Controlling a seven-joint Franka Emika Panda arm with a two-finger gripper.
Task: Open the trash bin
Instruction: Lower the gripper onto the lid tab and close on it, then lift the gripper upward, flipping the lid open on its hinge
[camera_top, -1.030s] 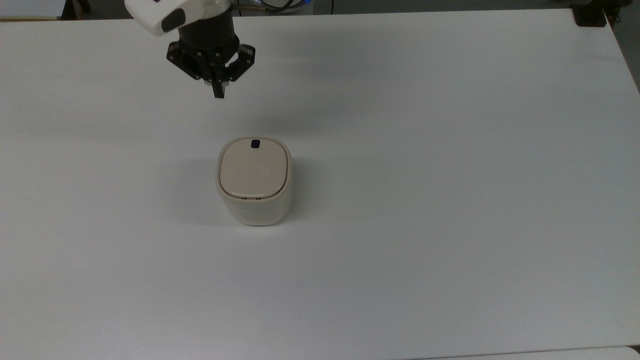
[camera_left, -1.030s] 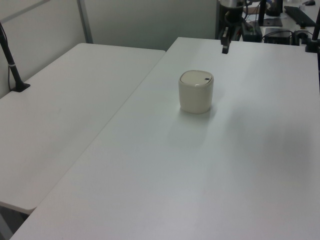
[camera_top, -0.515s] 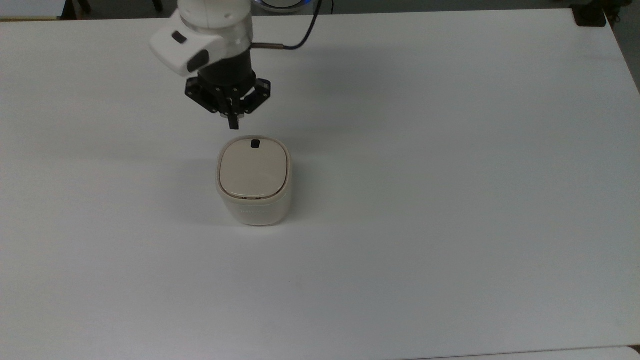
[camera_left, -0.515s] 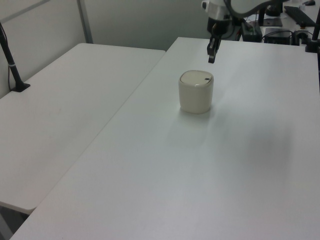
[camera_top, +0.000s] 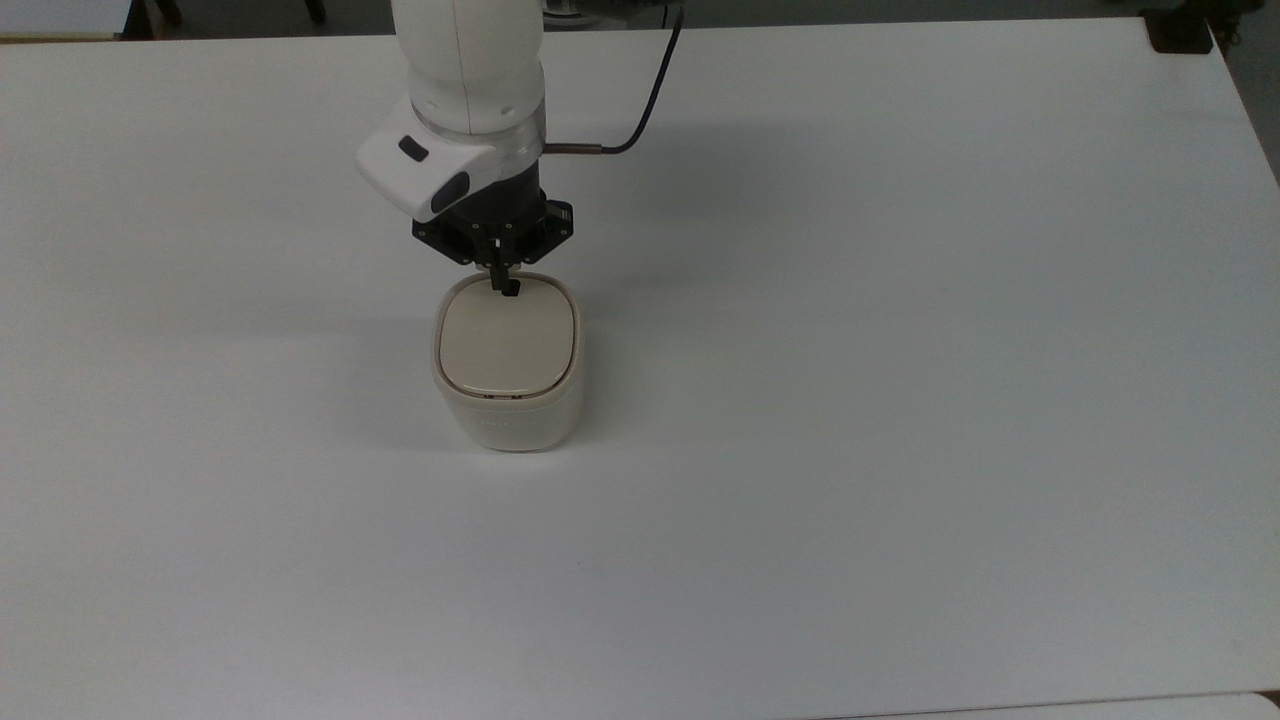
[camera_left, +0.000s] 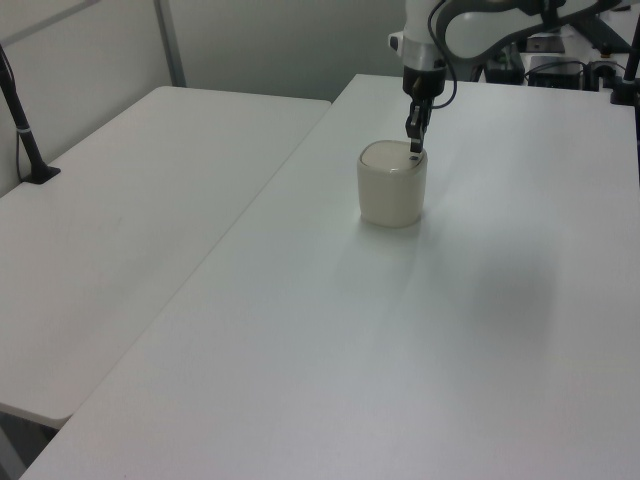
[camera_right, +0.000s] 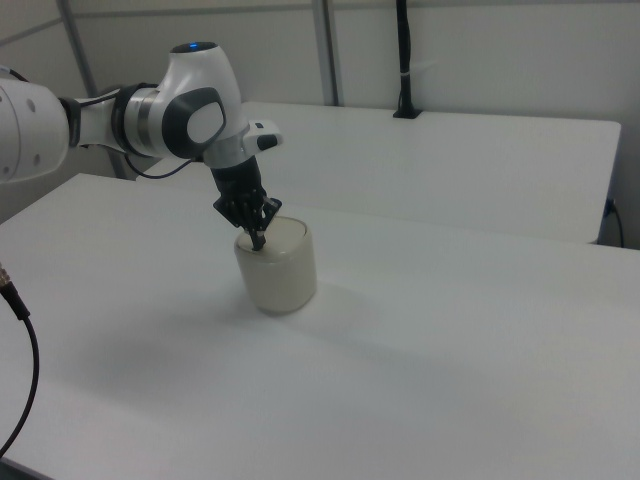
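Observation:
The trash bin (camera_top: 508, 410) (camera_left: 391, 195) (camera_right: 279, 275) is a small cream-white rounded-square tub standing on the white table, its beige flat lid (camera_top: 508, 340) lying closed. My gripper (camera_top: 503, 282) (camera_left: 415, 148) (camera_right: 259, 241) points straight down with its fingers shut into one black tip. That tip sits over the lid's far edge in the top view, where the small black button is, and covers most of it. Whether the tip touches the lid I cannot tell.
The white table (camera_top: 900, 400) stretches wide on every side of the bin. A black cable (camera_top: 650, 95) trails from the arm's wrist. A second white table (camera_left: 130, 200) adjoins at the left view's left, with a black post (camera_left: 25, 140) on it.
The arm has come forward and down from the table's far side. The shut fingertip went from well behind the bin to right over the lid's black button. The bin has not moved.

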